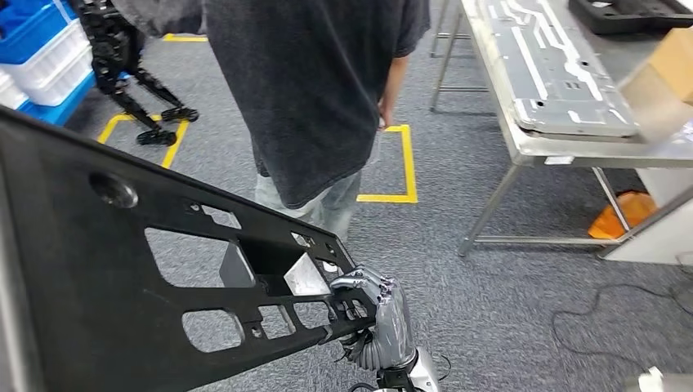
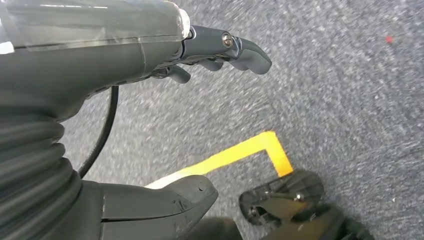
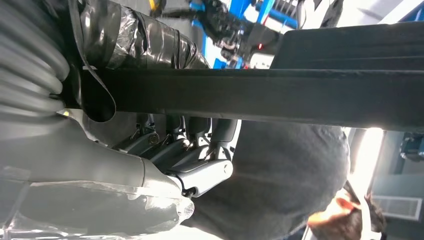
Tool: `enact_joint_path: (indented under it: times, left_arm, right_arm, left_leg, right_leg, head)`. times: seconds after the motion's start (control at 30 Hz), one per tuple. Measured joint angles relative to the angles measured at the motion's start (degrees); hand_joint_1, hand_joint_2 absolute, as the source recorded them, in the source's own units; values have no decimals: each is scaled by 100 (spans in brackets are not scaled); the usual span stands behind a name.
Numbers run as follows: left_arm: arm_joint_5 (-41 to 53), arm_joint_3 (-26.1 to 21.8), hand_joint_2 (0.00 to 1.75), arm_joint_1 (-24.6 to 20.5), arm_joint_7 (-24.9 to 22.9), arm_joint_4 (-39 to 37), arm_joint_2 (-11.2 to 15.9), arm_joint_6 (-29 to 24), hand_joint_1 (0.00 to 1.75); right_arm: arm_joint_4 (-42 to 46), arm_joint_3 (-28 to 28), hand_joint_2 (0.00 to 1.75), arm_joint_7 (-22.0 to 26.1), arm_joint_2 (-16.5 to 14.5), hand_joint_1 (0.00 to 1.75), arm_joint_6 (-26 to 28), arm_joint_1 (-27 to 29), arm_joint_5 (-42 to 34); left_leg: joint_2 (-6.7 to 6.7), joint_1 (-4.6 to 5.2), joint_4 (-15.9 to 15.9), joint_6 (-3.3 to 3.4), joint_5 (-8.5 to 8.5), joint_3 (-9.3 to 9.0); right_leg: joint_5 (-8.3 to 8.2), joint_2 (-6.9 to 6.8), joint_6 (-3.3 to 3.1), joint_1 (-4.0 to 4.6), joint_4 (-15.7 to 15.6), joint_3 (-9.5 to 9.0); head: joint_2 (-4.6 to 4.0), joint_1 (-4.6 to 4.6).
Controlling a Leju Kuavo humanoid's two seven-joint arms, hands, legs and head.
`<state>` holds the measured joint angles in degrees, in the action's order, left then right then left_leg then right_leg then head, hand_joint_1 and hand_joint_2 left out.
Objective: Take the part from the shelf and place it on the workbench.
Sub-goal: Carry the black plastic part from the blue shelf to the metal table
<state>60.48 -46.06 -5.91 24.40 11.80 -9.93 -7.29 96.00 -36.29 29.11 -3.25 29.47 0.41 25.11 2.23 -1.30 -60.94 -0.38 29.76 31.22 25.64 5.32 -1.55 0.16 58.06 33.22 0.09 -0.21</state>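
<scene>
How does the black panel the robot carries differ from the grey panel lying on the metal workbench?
The black panel is dark and held tilted by the right hand; the grey panel is pale and lies flat on the workbench. The black panel has large cut-outs; the grey panel bears white strips. Both are long, flat parts.

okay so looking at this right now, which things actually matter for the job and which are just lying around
Job:
black panel part, gripped by the right hand
workbench, still ahead
left hand, holding nothing

Lying about:
grey panel on the workbench
cardboard box
blue and white bins
yellow floor tape
person standing in the way
</scene>
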Motion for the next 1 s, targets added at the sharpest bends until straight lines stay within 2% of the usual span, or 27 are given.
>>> enact_joint_path:
  times: [0.07, 0.13, 0.17, 0.2, 0.27, 0.3, 0.33, 0.37, 0.4, 0.43, 0.5, 0.53, 0.57, 0.63, 0.67, 0.73, 0.77, 0.8, 0.83, 0.87, 0.9, 0.93, 0.97, 1.0]
  left_arm:
    - [-4, -22, 175, 1, 11, 0, 5, -11, 0]
    - [-6, -32, 175, -2, 16, 0, 5, -12, 0]
    - [-8, -36, 175, -4, 17, 0, 5, -12, 0]
    - [-16, -42, 175, -3, 14, 0, 6, -14, 0]
    - [-40, -65, 175, 19, -2, 0, 10, -21, 0]
    - [-58, -86, 175, 40, -13, 0, 17, -25, 0]
    - [-78, -110, 175, 64, -20, 0, 27, -25, 0]
    - [-99, -133, 175, 82, -24, 0, 38, -21, 0]
    - [-120, -153, 175, 91, -25, 0, 48, -9, 0]
    - [-141, -170, 175, 93, -25, 0, 54, 8, 0]
    - [-173, -199, 175, 84, -25, 0, 59, 49, 0]
    - [-188, -219, 175, 81, -25, 0, 62, 68, 0]
    - [-202, -241, 175, 78, -26, 0, 64, 85, 0]
    - [-221, -279, 175, 69, -28, 0, 70, 108, 0]
    - [-222, -290, 175, 60, -30, 0, 78, 111, 0]
    - [-196, -295, 175, 34, -43, 0, 92, 108, 0]
    - [-177, -296, 175, 26, -55, 0, 99, 104, 0]
    - [-159, -297, 175, 25, -68, 0, 99, 101, 0]
    - [-150, -297, 175, 32, -80, 0, 102, 97, 0]
    - [-140, -297, 175, 37, -89, 0, 106, 94, 0]
    - [-137, -297, 175, 38, -93, 0, 111, 92, 0]
    - [-134, -297, 175, 33, -95, 0, 117, 90, 0]
    - [-133, -297, 175, 24, -95, 0, 120, 90, 0]
    - [-133, -297, 175, 12, -95, 0, 121, 89, 0]
  right_arm:
    - [-1, 14, 175, 26, -11, 175, -16, -2, -6]
    - [-1, 31, 175, 42, -15, 175, -18, 3, -7]
    - [-1, 40, 175, 45, -17, 175, -17, 6, -7]
    - [-1, 48, 175, 48, -20, 175, -17, 9, -7]
    - [-1, 56, 175, 65, -26, 175, -16, 9, -8]
    - [-2, 56, 175, 79, -27, 175, -16, 10, -10]
    - [-4, 56, 175, 96, -27, 175, -15, 12, -16]
    - [-7, 56, 175, 117, -27, 175, -11, 14, -24]
    - [-10, 56, 175, 139, -27, 175, -2, 16, -33]
    - [-13, 56, 175, 160, -27, 175, 10, 17, -39]
    - [-14, 56, 175, 197, -27, 175, 35, 13, -44]
    - [-13, 56, 175, 214, -28, 175, 44, 11, -45]
    - [-13, 56, 175, 227, -29, 175, 51, 9, -47]
    - [-11, 56, 175, 246, -32, 175, 60, 11, -58]
    - [-12, 56, 175, 250, -35, 175, 62, 16, -70]
    - [-14, 57, 175, 256, -45, 175, 44, 14, -113]
    - [-19, 58, 175, 256, -51, 175, 26, 11, -138]
    - [-27, 58, 175, 256, -55, 175, 2, 4, -164]
    - [-38, 58, 175, 256, -58, 175, -18, 0, -183]
    - [-53, 58, 175, 255, -60, 175, -34, -1, -198]
    - [-68, 58, 175, 254, -60, 175, -43, -1, -205]
    - [-80, 58, 175, 252, -60, 175, -48, -1, -208]
    - [-88, 58, 175, 252, -60, 175, -49, -2, -208]
    - [-93, 58, 175, 252, -61, 175, -49, -3, -209]
  left_leg:
    - [87, 16, 267, 70, -55, -104]
    - [-14, 34, 295, 172, -97, -113]
    - [-67, 34, 319, 222, -127, -119]
    - [-125, 29, 345, 265, -155, -122]
    - [-254, 37, 366, 308, -178, -112]
    - [-328, 48, 365, 313, -177, -106]
    - [-406, 60, 364, 316, -173, -101]
    - [-485, 70, 364, 317, -168, -98]
    - [-559, 79, 363, 317, -162, -99]
    - [-625, 85, 363, 313, -155, -106]
    - [-738, 97, 364, 287, -132, -138]
    - [-787, 99, 365, 263, -119, -153]
    - [-838, 98, 369, 235, -106, -172]
    - [-952, 96, 391, 180, -88, -211]
    - [-918, 90, 369, 153, -59, -218]
    - [-631, 79, 52, 104, 160, -87]
    - [-438, 64, -280, 85, 345, 65]
    - [-325, 60, -666, 66, 533, 252]
    - [-281, 56, -1004, 49, 658, 421]
    - [-268, 52, -1186, 34, 675, 523]
    - [-262, 47, -1148, 20, 571, 524]
    - [-236, 36, -892, 8, 372, 419]
    - [-141, 16, -494, -5, 150, 243]
    - [-9, 11, -136, -13, -4, 80]
  right_leg:
    - [8, 93, 71, 5, 36, 39]
    - [-16, 154, 142, -8, 29, 69]
    - [14, 94, 170, -11, 72, 95]
    - [117, -29, 194, -11, 220, 164]
    - [496, -342, 233, -14, 847, 451]
    - [686, -429, 251, -23, 1238, 636]
    - [795, -469, 262, -32, 1533, 774]
    - [806, -490, 262, -38, 1656, 829]
    - [707, -510, 248, -38, 1547, 761]
    - [536, -556, 220, -26, 1226, 578]
    - [228, -799, 126, 39, 384, 99]
    - [156, -901, 82, 80, 105, -53]
    - [139, -956, 47, 114, -34, -122]
    - [120, -844, 7, 132, -86, -130]
    - [91, -770, -5, 113, -130, -147]
    - [22, -633, -40, 57, -220, -182]
    - [4, -575, -52, 37, -241, -186]
    - [1, -509, -66, 28, -240, -184]
    - [2, -435, -69, 24, -233, -181]
    - [6, -351, -66, 19, -219, -180]
    - [13, -262, -55, 10, -198, -179]
    - [26, -176, -35, -5, -166, -178]
    - [46, -98, -4, -20, -123, -172]
    - [71, -28, 35, -25, -72, -160]
  head:
    - [0, 1]
    - [0, 1]
    - [0, 3]
    - [0, 3]
    - [0, 5]
    - [0, 4]
    - [0, 5]
    - [0, 4]
    - [0, 4]
    - [0, 4]
    - [0, 3]
    - [0, 3]
    - [0, 2]
    - [0, 2]
    - [0, 2]
    - [-1, 1]
    - [-1, 0]
    - [-1, 0]
    - [-1, -1]
    - [0, -1]
    - [0, 0]
    - [0, -1]
    - [0, -1]
    - [0, -1]
